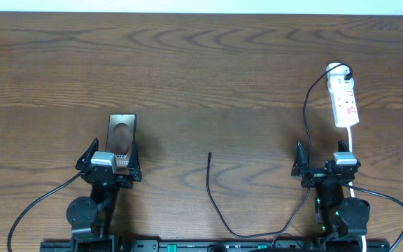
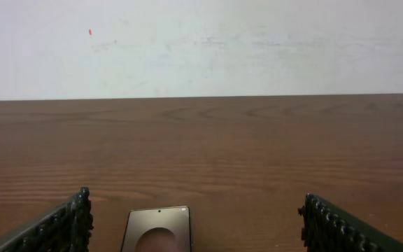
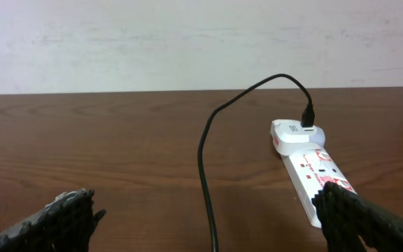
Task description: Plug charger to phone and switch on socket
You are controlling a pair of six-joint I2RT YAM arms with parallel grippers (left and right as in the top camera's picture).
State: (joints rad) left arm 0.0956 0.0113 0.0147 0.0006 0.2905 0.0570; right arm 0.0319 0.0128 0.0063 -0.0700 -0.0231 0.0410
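— Hovering over the phone's near end, left gripper spread wide, holding nothing!
— Charger tip lies loose in the middle. Right gripper gapes empty too, socket just beyond.

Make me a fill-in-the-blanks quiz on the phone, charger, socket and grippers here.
The left gripper and right gripper both stand ____.
The phone lies nearest the ____ gripper.
The socket lies nearest the ____ gripper.
The charger tip lies on the table, not yet in the ____.
Missing words: open, left, right, phone.
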